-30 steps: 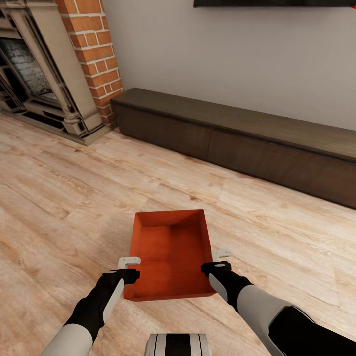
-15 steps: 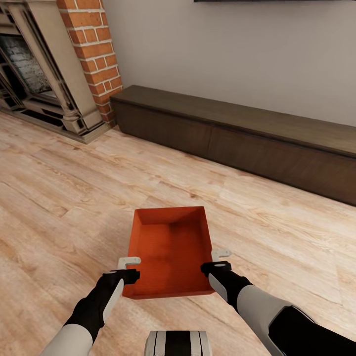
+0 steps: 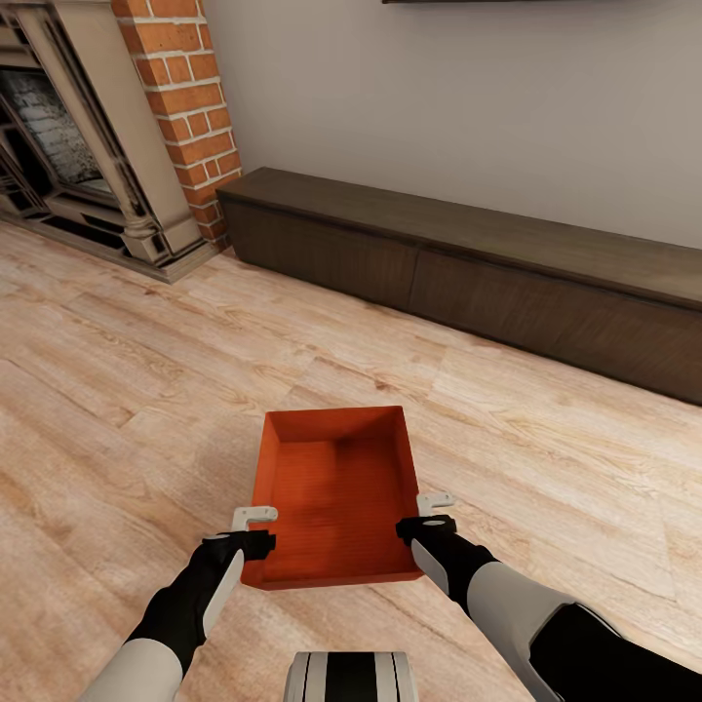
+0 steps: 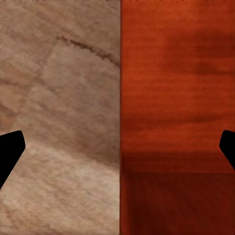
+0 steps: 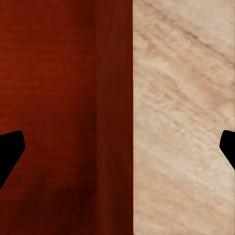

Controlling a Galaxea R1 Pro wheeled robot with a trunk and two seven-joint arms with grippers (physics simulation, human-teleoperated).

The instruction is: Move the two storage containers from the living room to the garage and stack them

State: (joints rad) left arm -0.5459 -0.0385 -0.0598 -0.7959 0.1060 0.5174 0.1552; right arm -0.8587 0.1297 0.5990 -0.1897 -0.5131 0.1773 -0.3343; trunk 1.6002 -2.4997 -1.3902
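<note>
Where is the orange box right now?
In the head view the orange box sits low in the middle, on the wood floor between the left gripper and the right gripper, in front of the long dark cabinet.

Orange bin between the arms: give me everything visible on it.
The storage container is an orange-red, open-top rectangular bin with plain smooth walls and nothing inside; material unclear. It sits level, long axis pointing away from the robot, over the light wood plank floor. The left gripper straddles its left wall and the right gripper its right wall, near the close end, jaws wide in both wrist views. Whether it rests on the floor or is lifted cannot be told.
</note>
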